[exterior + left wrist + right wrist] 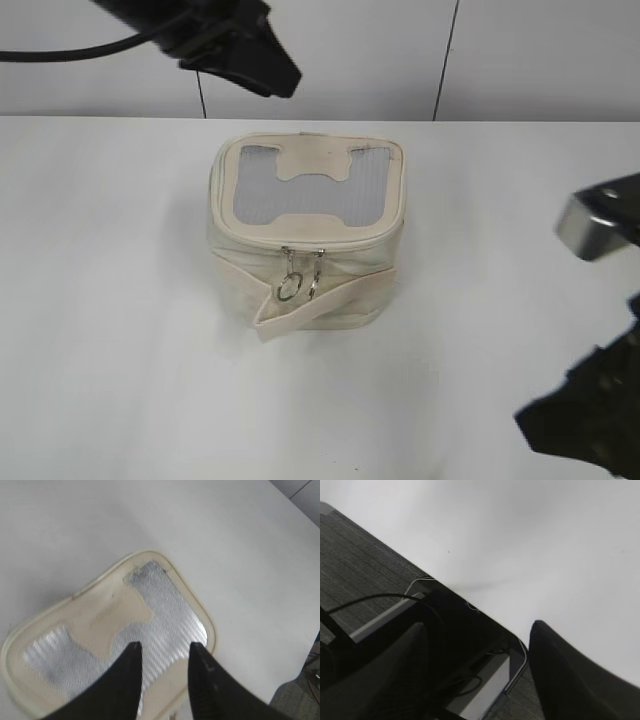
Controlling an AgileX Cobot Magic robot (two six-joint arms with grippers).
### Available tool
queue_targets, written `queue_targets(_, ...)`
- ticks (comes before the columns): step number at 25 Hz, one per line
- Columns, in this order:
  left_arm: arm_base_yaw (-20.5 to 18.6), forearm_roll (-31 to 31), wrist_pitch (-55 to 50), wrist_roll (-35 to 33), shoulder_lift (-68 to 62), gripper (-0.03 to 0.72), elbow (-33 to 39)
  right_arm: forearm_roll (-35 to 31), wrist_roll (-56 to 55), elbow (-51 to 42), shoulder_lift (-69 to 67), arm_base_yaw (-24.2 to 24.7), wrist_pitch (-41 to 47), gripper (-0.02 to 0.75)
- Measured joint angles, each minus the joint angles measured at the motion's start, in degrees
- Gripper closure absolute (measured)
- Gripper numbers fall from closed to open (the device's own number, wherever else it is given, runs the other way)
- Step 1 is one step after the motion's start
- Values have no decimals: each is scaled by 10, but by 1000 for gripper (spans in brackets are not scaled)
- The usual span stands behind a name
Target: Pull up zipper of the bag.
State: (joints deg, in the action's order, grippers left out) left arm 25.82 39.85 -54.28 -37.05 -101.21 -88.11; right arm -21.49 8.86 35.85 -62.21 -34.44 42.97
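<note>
The cream bag (305, 240) stands mid-table, its grey ribbed top panel (310, 185) with an H-shaped patch facing up. The cream zipper (300, 244) runs round the top rim; two silver ring pulls (298, 284) hang at the front, above the wide cream strap (320, 305). My left gripper (262, 62) hovers above and behind the bag; in the left wrist view it (163, 647) is open and empty over the top panel (165, 620). My right gripper (590, 420) is at the lower right, far from the bag, open and empty (477, 630).
The white table (120, 300) spreads around the bag. In the right wrist view the table's near edge (470, 605) shows, with a dark frame, cables and grey floor (350, 570) below it. A wall stands behind the table.
</note>
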Motion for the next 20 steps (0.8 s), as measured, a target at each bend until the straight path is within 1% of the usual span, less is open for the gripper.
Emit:
queue_targets(2, 0, -20, 36, 21, 94, 436, 98, 42, -23, -20, 69, 0, 37, 239)
queue_targets(4, 0, -57, 66, 63, 213, 438, 200, 73, -44, -33, 146, 0, 82, 237)
queue_targets(7, 0, -152, 76, 150, 407, 438, 323, 118, -69, -39, 262, 0, 140, 237)
queue_targets(9, 0, -224, 60, 225, 526, 439, 378, 156, -75, -41, 332, 0, 173, 235)
queue_targets(10, 0, -256, 47, 250, 599, 439, 401, 169, -78, -41, 369, 0, 190, 236)
queue_targets(13, -2, -315, -17, 305, 745, 439, 447, 202, -80, -41, 463, 0, 222, 236)
queue_targets(16, -7, -349, -67, 322, 886, 439, 500, 210, -80, -48, 540, 0, 227, 235)
queue_targets(18, -8, -357, -79, 325, 964, 439, 532, 211, -80, -50, 583, 0, 228, 235)
queue_targets(20, -8, -357, -81, 327, 1006, 439, 557, 215, -81, -51, 614, 0, 227, 241)
